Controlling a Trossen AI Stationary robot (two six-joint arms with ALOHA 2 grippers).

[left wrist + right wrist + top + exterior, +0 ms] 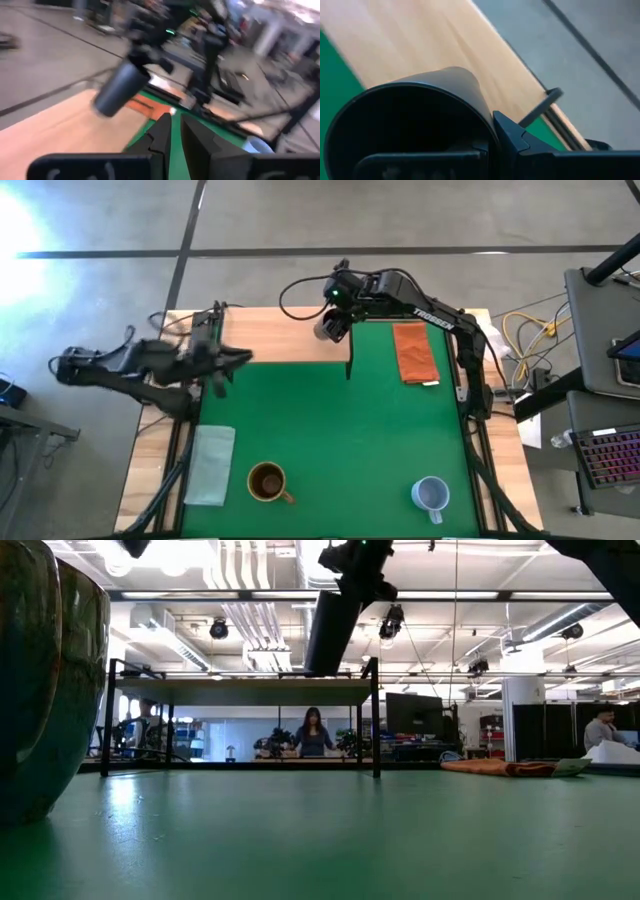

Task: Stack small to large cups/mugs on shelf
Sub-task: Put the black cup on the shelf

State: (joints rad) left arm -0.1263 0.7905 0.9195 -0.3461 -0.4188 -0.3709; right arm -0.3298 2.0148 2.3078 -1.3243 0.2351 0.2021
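While clamped in the right claw point(331, 326), hangs tilted over the shelf's point(285, 335) right end: small black cup point(328, 329). Left claw point(222, 360), seemingly near-shut, swings at left.

The black cup point(329, 328) hangs tilted in the right gripper point(338, 315), above the right end of the wooden shelf point(285, 335) at the far edge. The brown mug point(267, 481) and blue-grey mug point(431, 494) stand upright near the front, well apart.
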